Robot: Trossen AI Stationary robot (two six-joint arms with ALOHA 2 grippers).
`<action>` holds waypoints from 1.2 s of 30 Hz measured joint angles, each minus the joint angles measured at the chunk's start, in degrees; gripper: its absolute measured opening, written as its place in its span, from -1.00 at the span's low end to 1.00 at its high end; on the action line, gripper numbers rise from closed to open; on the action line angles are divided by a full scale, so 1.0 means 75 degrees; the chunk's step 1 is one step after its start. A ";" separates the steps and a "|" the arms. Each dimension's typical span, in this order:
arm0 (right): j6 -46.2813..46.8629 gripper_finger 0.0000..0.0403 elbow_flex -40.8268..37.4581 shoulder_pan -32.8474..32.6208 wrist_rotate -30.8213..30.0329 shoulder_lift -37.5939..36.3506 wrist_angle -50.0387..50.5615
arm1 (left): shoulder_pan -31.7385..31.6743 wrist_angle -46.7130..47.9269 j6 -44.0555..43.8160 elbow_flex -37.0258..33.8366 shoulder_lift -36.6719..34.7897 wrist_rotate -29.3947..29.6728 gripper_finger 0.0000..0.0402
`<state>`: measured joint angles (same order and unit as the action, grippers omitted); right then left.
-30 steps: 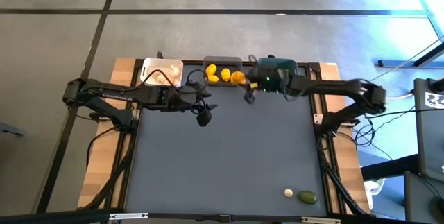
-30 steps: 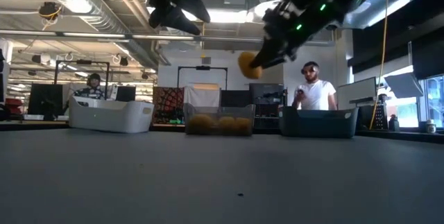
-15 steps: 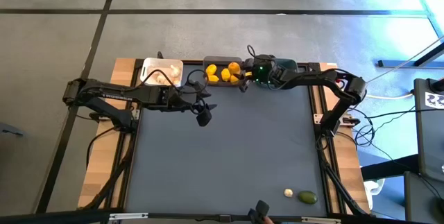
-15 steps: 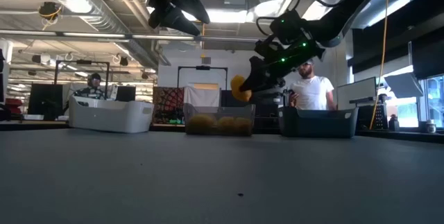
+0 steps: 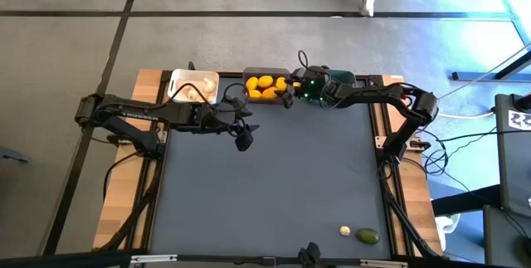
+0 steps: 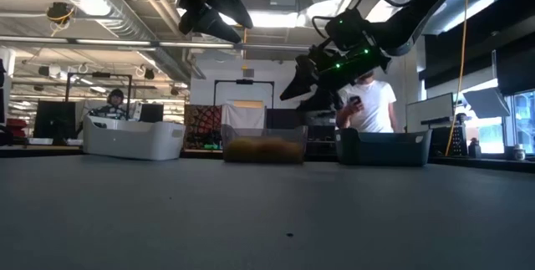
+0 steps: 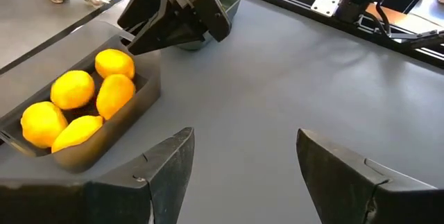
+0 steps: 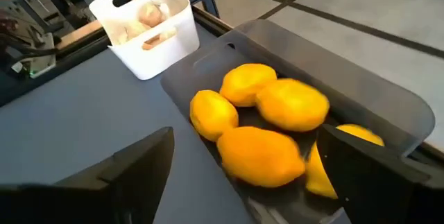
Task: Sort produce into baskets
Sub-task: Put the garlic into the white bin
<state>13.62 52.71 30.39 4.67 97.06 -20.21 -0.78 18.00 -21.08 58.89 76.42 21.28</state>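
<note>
Several yellow lemons lie in the dark grey basket at the table's far edge. It stands between the white basket, which holds garlic bulbs, and the teal basket. My right gripper hangs open just above the grey basket's near side, holding nothing. My left gripper waits open above the table, nearer than the baskets; in its wrist view nothing is between its fingers. A garlic bulb and a green lime lie on the table near its front right corner.
The three baskets stand in a row along the far edge. The wide grey table top between them and the two loose pieces is open room. A person stands in the room beyond the table.
My right gripper has carried a lemon toward the far edge and down to the grey basket, then opened. The lemon has dropped into the grey basket and lies among the others.
</note>
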 joint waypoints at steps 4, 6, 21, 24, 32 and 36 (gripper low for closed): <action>0.0128 0.76 0.0000 0.0000 -0.0003 0.0000 0.0032 | 0.0000 0.0000 0.0000 -0.0002 0.0000 0.0000 0.24; 0.0014 0.76 0.0000 0.0000 -0.0006 0.0000 0.0035 | 0.0000 0.0000 0.0000 -0.0001 0.0000 0.0000 0.24; -0.0672 0.77 0.0000 0.0000 -0.0154 0.0000 0.0032 | 0.0000 0.0000 0.0000 -0.0002 0.0000 -0.0003 0.24; -0.0669 0.77 0.0000 0.0000 -0.0154 0.0000 0.0032 | 0.0000 0.0000 0.0000 -0.0001 0.0000 -0.0003 0.24; -0.0657 0.77 0.0000 0.0000 -0.0154 0.0000 0.0029 | 0.0000 0.0001 0.0001 -0.0002 0.0000 -0.0003 0.24; -0.0657 0.77 0.0000 0.0000 -0.0154 0.0000 0.0029 | 0.0000 0.0000 0.0003 -0.0002 0.0000 -0.0004 0.24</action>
<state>8.69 52.71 30.39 3.51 97.06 -19.99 -0.78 18.00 -21.06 58.87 76.42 21.25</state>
